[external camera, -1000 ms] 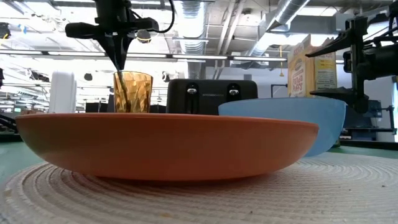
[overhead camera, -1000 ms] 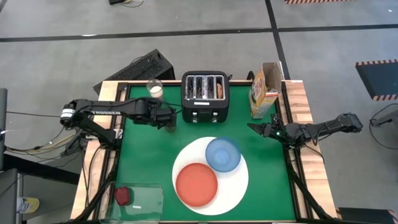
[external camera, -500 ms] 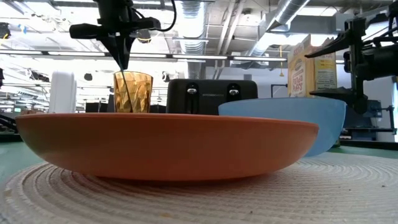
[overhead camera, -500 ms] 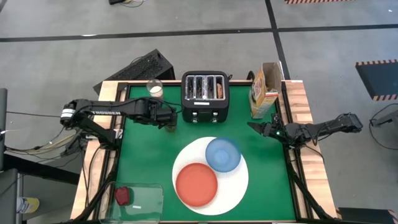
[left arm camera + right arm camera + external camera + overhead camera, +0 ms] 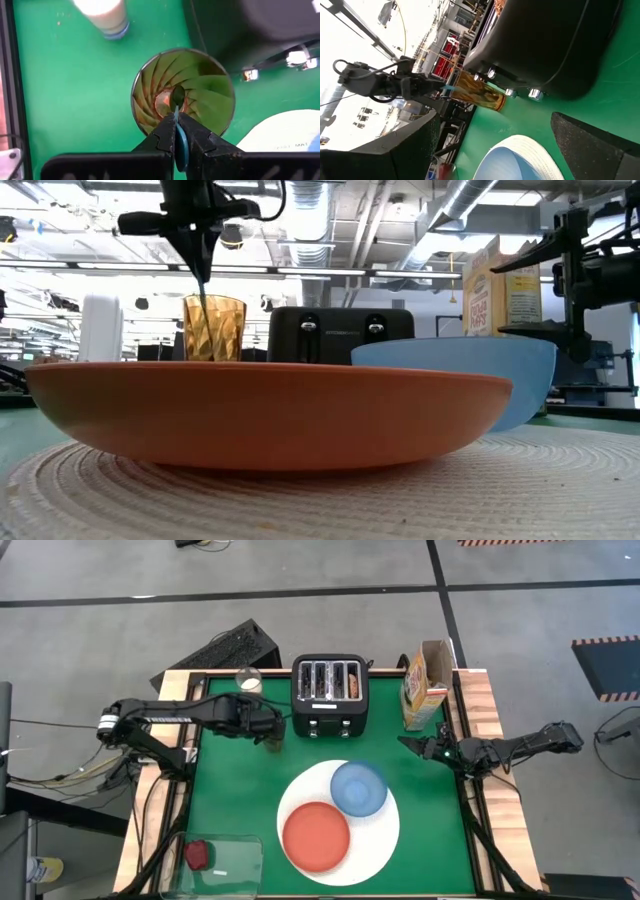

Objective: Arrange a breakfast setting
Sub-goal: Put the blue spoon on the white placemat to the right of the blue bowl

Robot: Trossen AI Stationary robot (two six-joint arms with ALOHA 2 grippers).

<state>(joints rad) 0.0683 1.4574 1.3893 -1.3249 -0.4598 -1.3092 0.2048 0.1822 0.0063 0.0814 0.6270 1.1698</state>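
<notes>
The breakfast setting occupies the lower centre of the high view: a large white round placemat point(image 5: 372, 836) on the green table surface point(image 5: 230, 795), carrying a smaller orange-red plate point(image 5: 316, 835) at its lower left and a blue bowl point(image 5: 359, 788) at its upper right. In the low view the orange-red plate point(image 5: 270, 415) fills the foreground, with the blue bowl point(image 5: 470, 375) just behind it at right.

The left gripper point(image 5: 272, 732) is positioned at the upper left of the table in the high view, directly above a ribbed amber glass tumbler point(image 5: 275, 737) that stands just left of the black four-slot toaster point(image 5: 329, 693). Its jaws are pressed together on a small dark spoon point(image 5: 178, 137); the left wrist view shows the spoon's thin handle clamped between the fingers point(image 5: 160, 137), with its tip reaching down inside the tumbler point(image 5: 182, 92). In the low view the left gripper point(image 5: 202, 265) hangs above the tumbler rim point(image 5: 214, 328).

The right gripper point(image 5: 412, 745) waits at the right edge of the table, below the open yellow cereal box point(image 5: 424, 685), jaws fully apart and holding nothing.

A glass of white liquid point(image 5: 248, 683) stands at the upper left of the table. A clear container point(image 5: 225, 862) at the lower left holds a dark red food piece point(image 5: 197, 855).
</notes>
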